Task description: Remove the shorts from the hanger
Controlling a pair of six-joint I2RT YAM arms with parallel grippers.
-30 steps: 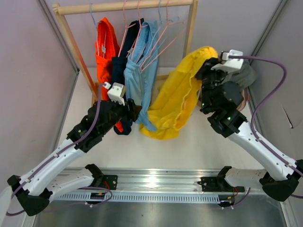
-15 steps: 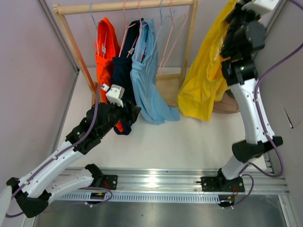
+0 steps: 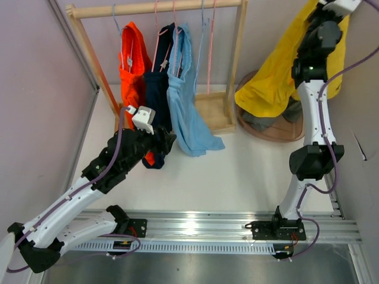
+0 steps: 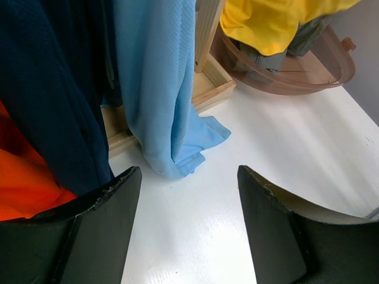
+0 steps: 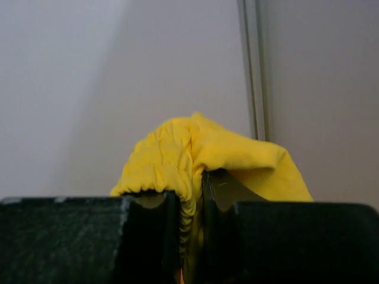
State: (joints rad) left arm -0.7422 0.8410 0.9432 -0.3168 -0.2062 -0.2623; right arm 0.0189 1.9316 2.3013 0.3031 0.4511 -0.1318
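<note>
Bench (image 3: 237,171): white; a wooden rack (image 3: 154,8) stands along its far edge, from the far-left corner to about the middle.

Orange shorts (image 3: 133,59): leftmost garment on the rack's rail.

Left gripper (image 4: 188,177): jaws spread wide with nothing between them; well above the left half of the bench, just in front of the rack's base; the orange hem sits beside its left finger in the wrist view.

Navy shorts (image 3: 155,89): hang between the orange pair and the pale blue pair; the hem reaches down beside the left gripper.

Light blue shorts (image 3: 183,100): rightmost garment on the rail; the lower end lies crumpled on the bench against the rack's base.

Bare hangers (image 3: 212,41): thin wire ones on the rail, to the right of the blue pair, carrying nothing.

Basket (image 3: 272,135): round, brown and see-through; at the far-right corner of the bench, right of the rack; a grey garment (image 3: 293,109) lies inside.

Yellow shorts (image 3: 278,77): off the rail, draped high above the basket at the far-right corner; the low edge appears to hang just over the grey garment, though contact cannot be told.

Right gripper (image 5: 190,195): raised high at the far-right corner; jaws clamped on a bunched fold of the yellow shorts.
</note>
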